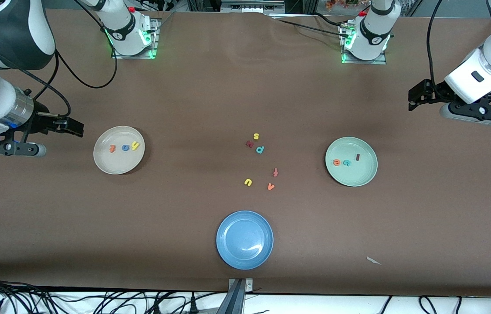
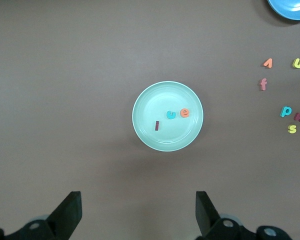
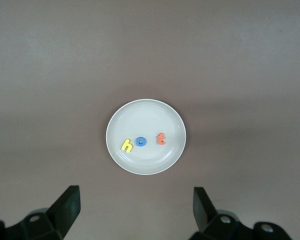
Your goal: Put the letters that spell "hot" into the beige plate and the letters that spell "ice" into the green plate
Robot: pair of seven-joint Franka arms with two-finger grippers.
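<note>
Jaws wide apart on both grippers, nothing between them.

Left gripper (image 2: 137, 212): high over bare table toward the left arm's end, clear of the green plate (image 2: 146, 100). Plate sits ahead of the open fingers, centred between them in the left wrist view. In it: maroon i (image 2: 157, 125), teal c (image 2: 170, 115), orange e (image 2: 184, 112), in a short row, apart from one another.

Right gripper (image 3: 136, 210): same pose over the right arm's end, beige plate (image 3: 132, 112) ahead of the fingers and centred. In it: yellow h (image 3: 126, 145), blue o (image 3: 141, 142), orange t (image 3: 161, 138).

Task judged complete: both words in their plates.

Spare letters loose mid-table between the plates: s (image 1: 256, 136), p (image 1: 260, 149), a maroon one (image 1: 249, 143), f (image 1: 275, 172), u (image 1: 248, 182), an orange one (image 1: 271, 186). Blue plate (image 1: 228, 253) empty.

Risks from here:
- A further descent or grasp would disturb sorted letters; foam pieces are light, likely to cling to a finger pad and lift out.
- A low sweep across the middle could scatter spares into a plate.

Arms: both drawn back toward the table ends, wrists pointing down, waiting.
</note>
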